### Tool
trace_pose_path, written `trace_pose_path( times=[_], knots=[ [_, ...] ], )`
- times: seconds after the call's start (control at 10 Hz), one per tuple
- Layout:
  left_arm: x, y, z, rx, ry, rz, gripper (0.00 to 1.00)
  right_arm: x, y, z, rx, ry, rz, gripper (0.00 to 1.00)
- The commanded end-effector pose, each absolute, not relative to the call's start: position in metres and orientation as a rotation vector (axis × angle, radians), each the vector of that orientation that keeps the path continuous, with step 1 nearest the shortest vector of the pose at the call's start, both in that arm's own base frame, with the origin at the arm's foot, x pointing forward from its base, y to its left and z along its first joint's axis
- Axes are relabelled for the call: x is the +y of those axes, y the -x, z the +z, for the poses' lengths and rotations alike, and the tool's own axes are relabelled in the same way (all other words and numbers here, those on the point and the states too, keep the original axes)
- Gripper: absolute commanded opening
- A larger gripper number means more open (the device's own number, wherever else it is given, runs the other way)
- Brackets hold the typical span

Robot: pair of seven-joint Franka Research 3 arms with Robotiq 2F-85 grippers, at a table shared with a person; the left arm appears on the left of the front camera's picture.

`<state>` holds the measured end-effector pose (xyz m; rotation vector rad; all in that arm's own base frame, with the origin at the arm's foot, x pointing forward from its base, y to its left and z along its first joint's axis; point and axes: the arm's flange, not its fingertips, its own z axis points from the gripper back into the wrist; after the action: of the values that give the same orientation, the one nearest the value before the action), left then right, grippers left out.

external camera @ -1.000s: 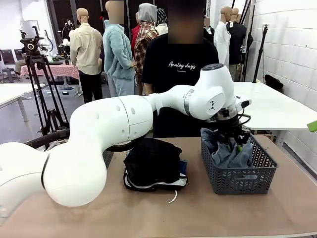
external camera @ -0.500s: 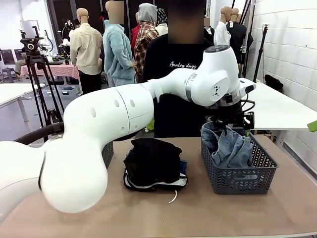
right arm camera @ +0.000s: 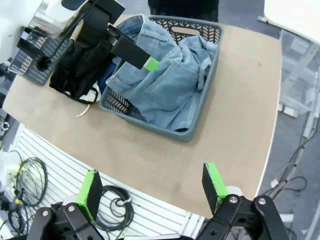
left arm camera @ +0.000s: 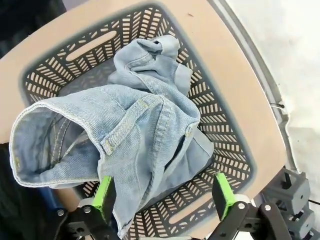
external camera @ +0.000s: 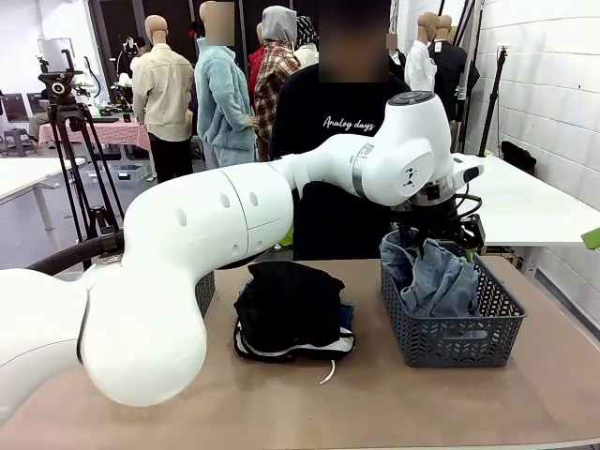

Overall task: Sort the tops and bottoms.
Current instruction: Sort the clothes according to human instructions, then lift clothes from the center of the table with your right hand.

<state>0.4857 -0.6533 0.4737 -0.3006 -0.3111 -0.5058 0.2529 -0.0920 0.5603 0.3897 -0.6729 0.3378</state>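
While the left arm [external camera: 234, 225] reaches across the middle, its jaws hang wide apart just above the denim [left arm camera: 140, 125] heaped in the grey basket [external camera: 455, 342] near the right edge. The right arm's jaws, also apart, hover high over the near right corner. The tops [external camera: 286, 305], black over white, lie mid-surface just left of the basket. The tan surface [external camera: 375, 403] runs bare along its near edge; a person [external camera: 337, 122] stands at the far side.

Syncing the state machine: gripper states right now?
Left gripper: open, empty, over the jeans in the basket.
Right gripper: open, empty.
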Motion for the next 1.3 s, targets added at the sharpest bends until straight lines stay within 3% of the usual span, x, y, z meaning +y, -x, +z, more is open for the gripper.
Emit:
trace_pose_path(
  times=[0.0, 1.1, 1.2],
  knots=[
    [-0.653, -0.485, 0.478, -0.315, 0.310, -0.512, 1.00, -0.091, -0.254, 0.560, -0.678, -0.406, 0.348, 1.00],
    [-0.653, -0.486, 0.474, -0.312, 0.301, -0.505, 1.00, -0.091, -0.254, 0.560, -0.678, -0.406, 0.348, 1.00],
    [-0.619, -0.455, 0.502, -0.412, 0.220, -0.499, 1.00, -0.091, -0.254, 0.560, -0.678, -0.406, 0.348, 1.00]
  ],
)
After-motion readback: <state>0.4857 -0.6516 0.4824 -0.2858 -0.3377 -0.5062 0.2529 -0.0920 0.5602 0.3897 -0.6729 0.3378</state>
